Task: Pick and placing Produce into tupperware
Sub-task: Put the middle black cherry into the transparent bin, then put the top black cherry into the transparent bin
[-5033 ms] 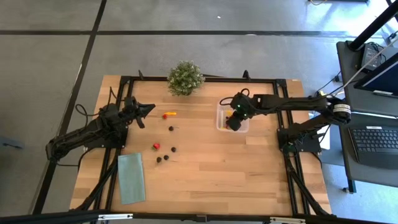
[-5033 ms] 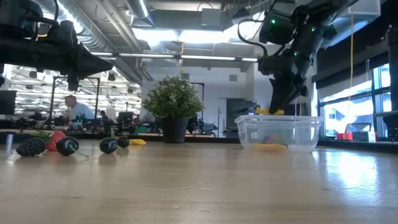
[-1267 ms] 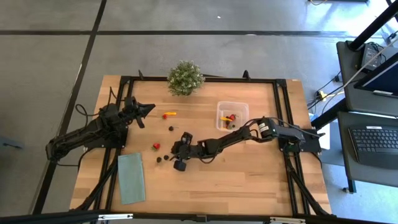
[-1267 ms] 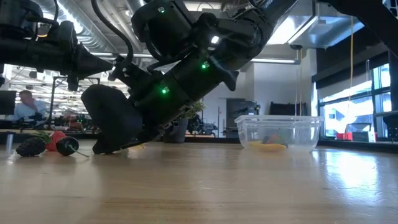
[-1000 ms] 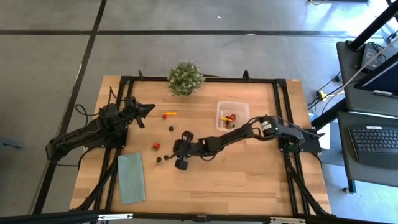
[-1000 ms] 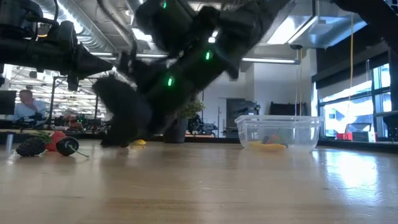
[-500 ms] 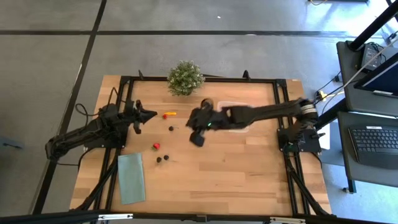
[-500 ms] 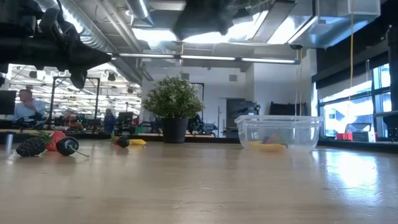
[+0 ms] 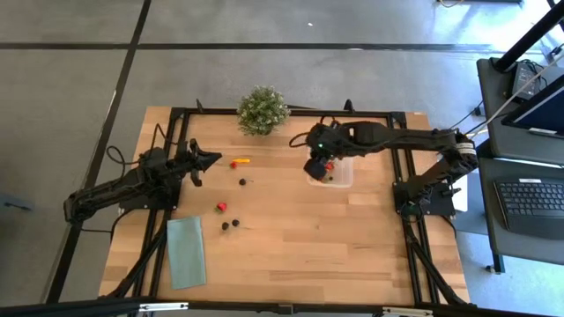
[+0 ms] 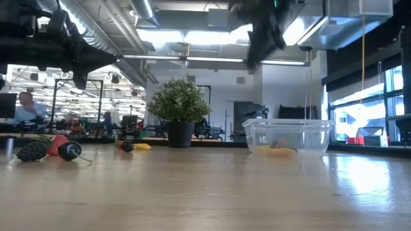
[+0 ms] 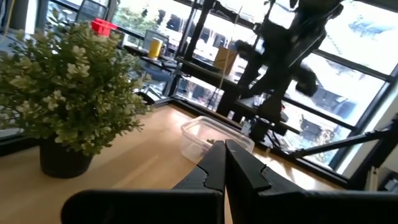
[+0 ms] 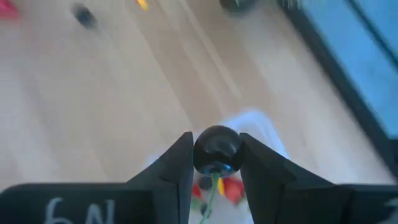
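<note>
Dark berry (image 12: 216,149) pinched in right claw (image 9: 315,166), arm stretched across the table (image 9: 300,246), hanging over the tupperware (image 9: 338,171). Left claw (image 11: 224,163) pressed together, raised near table's left edge, idle.

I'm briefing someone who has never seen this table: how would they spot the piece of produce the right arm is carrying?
Find the small clear plastic tupperware box near the table's far right part, right of the bushy green potted plant. The right gripper hovers above its left edge, shut on a glossy dark round berry with a thin green stem. Unlike the dark berries on the wood, this one is held in the air.
</note>
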Robot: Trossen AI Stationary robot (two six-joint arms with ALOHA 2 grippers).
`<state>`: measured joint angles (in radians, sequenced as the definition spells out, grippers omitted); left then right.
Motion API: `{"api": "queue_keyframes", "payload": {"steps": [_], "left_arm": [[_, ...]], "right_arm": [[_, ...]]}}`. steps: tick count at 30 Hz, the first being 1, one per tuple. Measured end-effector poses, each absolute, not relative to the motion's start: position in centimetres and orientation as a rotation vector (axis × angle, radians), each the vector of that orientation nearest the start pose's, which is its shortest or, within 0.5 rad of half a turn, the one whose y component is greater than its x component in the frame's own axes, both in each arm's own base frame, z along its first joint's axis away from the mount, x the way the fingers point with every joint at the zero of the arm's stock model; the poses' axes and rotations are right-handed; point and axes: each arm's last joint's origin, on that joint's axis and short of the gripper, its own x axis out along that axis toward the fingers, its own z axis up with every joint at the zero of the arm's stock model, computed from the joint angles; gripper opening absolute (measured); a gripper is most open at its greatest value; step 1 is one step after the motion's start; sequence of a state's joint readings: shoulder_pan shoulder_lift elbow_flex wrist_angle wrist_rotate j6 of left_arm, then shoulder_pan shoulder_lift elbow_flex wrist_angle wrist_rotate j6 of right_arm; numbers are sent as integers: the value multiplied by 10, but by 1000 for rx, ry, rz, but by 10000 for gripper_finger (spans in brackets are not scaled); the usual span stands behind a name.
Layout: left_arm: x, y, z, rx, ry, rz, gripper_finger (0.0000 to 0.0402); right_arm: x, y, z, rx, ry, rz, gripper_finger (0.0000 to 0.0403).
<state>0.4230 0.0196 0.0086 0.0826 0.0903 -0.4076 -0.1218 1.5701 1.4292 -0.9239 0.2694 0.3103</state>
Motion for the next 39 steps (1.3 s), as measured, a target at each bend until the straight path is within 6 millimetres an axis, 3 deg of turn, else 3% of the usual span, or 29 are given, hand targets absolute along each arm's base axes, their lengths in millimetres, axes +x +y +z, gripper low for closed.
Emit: {"api": "queue_keyframes", "payload": {"steps": [11,19,27,32,35,39], "left_arm": [[90,38,173,-386,-137,317,0],[90,38,173,-386,-137,315,0],[90,38,173,-386,-137,315,3],[90,38,176,-379,-164,309,41],[90,37,181,-364,-213,284,81],[89,36,186,-356,-260,250,132]], "right_arm": [[285,-82,222,378,1099,-487,109],[272,-89,188,415,1094,-500,123],[270,-88,184,417,1105,-503,169],[272,-89,185,416,1090,-501,171],[278,-91,196,409,1047,-496,168],[294,-90,227,375,930,-455,165]]}}
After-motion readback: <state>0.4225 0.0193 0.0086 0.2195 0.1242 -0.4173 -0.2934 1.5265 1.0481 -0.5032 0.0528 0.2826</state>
